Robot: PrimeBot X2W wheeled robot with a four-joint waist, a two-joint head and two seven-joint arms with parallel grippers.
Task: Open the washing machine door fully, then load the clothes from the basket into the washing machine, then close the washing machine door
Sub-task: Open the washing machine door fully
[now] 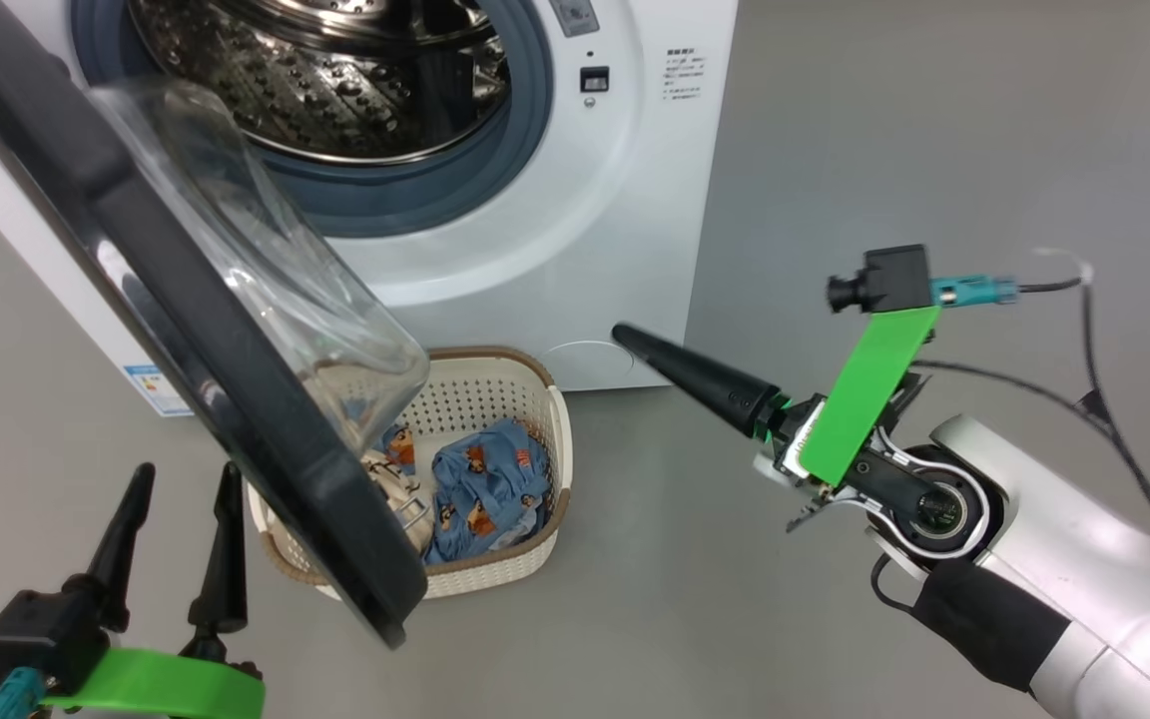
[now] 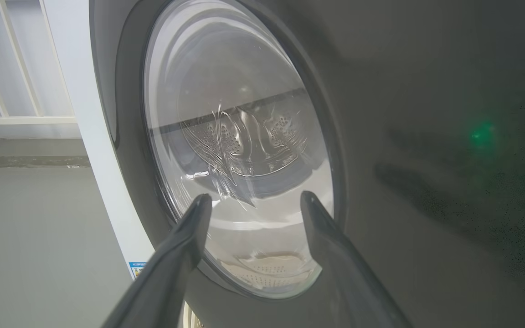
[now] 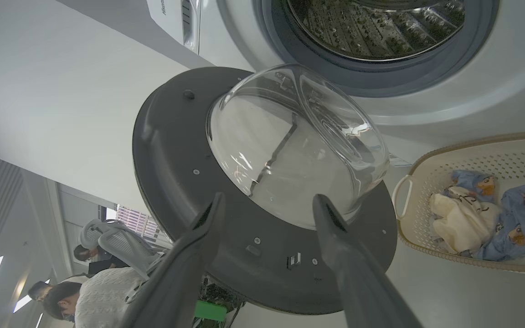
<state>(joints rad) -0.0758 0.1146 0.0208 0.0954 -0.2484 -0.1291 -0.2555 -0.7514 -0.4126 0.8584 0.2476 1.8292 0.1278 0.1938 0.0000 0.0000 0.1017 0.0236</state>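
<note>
The washing machine stands at the top with its steel drum exposed. The washing machine door swings out to the left, its glass bowl facing right. Below it on the floor sits the basket, holding the clothes: blue bear-print pieces and a cream one. My left gripper is open at the lower left, just outside the door's outer face. My right gripper hangs right of the basket, open and empty, pointing at the door's inner side.
Grey floor spreads right of the machine and around the basket. The door's lower edge overhangs the basket's left side. Cables trail behind my right arm. In the right wrist view, people and an office chair show in the background.
</note>
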